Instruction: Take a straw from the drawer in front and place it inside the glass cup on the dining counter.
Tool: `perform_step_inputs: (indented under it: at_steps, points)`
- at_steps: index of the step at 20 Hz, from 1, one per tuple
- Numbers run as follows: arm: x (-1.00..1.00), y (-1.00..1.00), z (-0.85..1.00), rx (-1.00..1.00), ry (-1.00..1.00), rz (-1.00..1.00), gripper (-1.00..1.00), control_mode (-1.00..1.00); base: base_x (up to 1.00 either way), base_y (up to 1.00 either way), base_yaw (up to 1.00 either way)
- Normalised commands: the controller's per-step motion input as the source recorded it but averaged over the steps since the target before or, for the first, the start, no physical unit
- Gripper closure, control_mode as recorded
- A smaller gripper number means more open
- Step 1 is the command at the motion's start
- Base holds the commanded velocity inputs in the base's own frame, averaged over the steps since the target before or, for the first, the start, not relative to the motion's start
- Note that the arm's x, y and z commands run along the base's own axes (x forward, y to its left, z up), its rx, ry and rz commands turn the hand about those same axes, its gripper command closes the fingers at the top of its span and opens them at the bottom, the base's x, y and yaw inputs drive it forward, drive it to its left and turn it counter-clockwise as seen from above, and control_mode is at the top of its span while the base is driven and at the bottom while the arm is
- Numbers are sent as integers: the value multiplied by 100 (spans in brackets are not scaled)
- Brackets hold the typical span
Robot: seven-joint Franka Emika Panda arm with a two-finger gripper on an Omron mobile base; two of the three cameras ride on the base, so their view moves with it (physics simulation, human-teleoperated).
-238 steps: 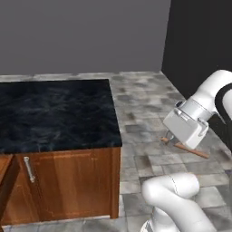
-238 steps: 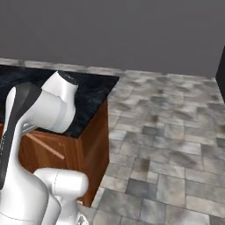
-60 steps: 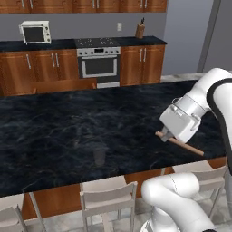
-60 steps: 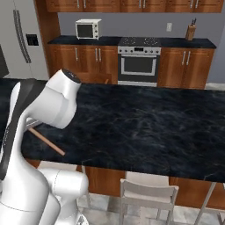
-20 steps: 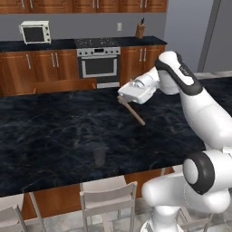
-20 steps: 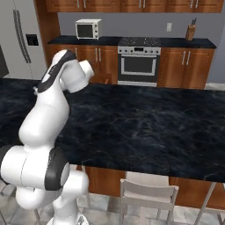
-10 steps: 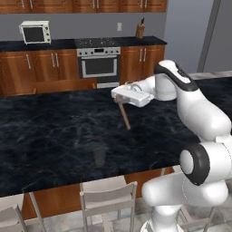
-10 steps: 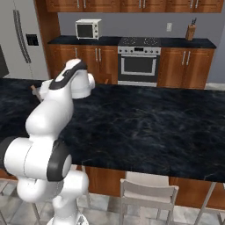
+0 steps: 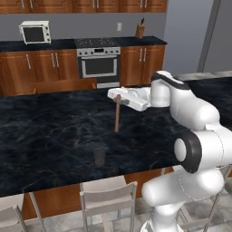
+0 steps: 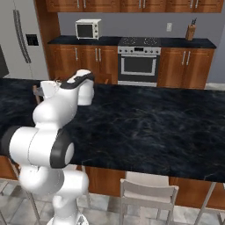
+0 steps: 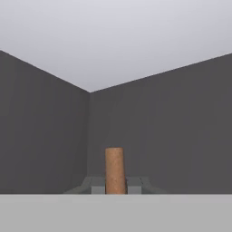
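Note:
My gripper reaches out leftward over the dining counter, shut on the top of the straw. The thin reddish-brown straw hangs almost upright below the hand, its lower end a little above the black stone. The glass cup stands on the counter nearer the front edge, below and slightly left of the straw's tip, apart from it. In the hand view the straw rises between the fingertips against grey walls and a pale ceiling. The drawer is partly in view.
White stools stand along the counter's near edge, also seen as stools. The open wooden drawer juts from its far side. Behind are the steel oven, a toaster oven and a fridge.
The gripper has swung left over the counter with the straw, and the straw has turned from slanted to nearly upright. The cup has not moved.

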Motion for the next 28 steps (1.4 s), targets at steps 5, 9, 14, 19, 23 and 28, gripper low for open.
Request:
perform_step_inputs:
  at_steps: [5,9,14,19,23,28]
  points:
    - [0,1,-1,8,3,4,100,-100,0,0,0]
    - [0,0,-11,0,5,2,100,-100,0,0,0]
    - [0,4,-18,0,6,1,100,-100,0,0,0]
    - [0,17,-18,0,6,0,100,-100,0,0,0]
    - [0,28,-14,0,4,0,100,-100,0,0,0]
    - [8,27,-16,0,5,0,100,-100,0,0,0]
